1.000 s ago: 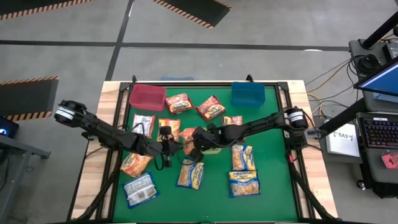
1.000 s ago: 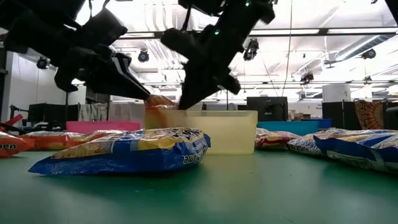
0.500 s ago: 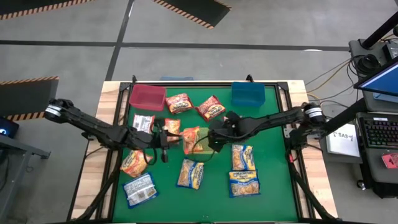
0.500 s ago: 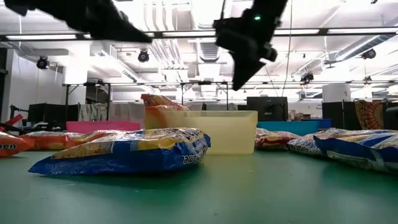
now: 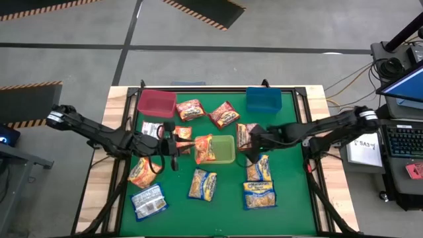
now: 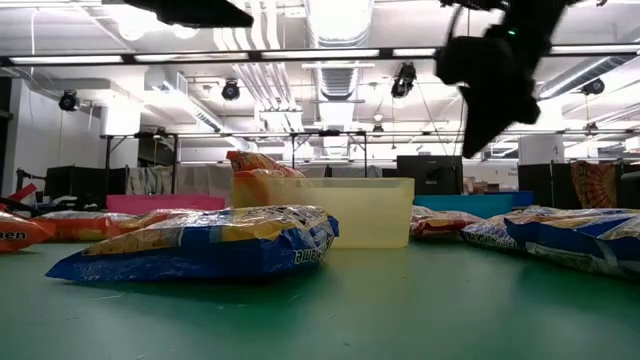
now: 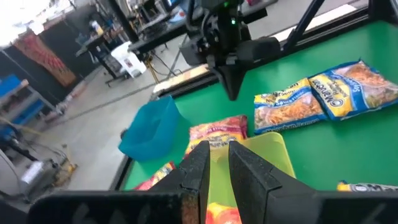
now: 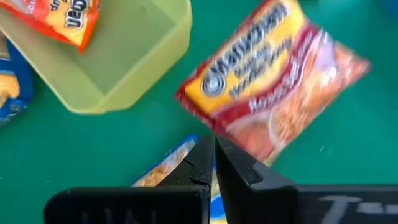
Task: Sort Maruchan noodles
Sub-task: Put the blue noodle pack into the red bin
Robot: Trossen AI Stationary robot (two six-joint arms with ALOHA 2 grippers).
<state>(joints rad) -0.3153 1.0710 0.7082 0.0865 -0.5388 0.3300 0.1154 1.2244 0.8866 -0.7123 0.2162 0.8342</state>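
An orange Maruchan packet (image 5: 203,149) stands tilted in the yellow-green bin (image 5: 227,157), leaning on the bin's left wall; its top pokes above the rim in the low view (image 6: 255,162). My left gripper (image 5: 176,147) hovers left of the bin, raised (image 6: 200,12), fingers a narrow gap apart (image 7: 216,158). My right gripper (image 5: 254,139) is shut (image 8: 211,149) and hangs in the air (image 6: 480,140) right of the bin, over a red packet (image 5: 246,132) lying flat on the mat (image 8: 273,81). Several more packets lie around.
A red bin (image 5: 156,101) and a blue bin (image 5: 264,99) stand at the far edge. Red packets (image 5: 190,109) (image 5: 223,114) lie between them. Blue-and-yellow packets (image 5: 202,185) (image 5: 258,167) (image 5: 259,194) lie near the front, others (image 5: 144,173) (image 5: 149,201) at left.
Both grippers were down at the orange packet by the yellow-green bin's left wall. My left gripper rose straight up. My right gripper rose and moved right, past the bin to above the red packet. The orange packet stays leaning in the bin.
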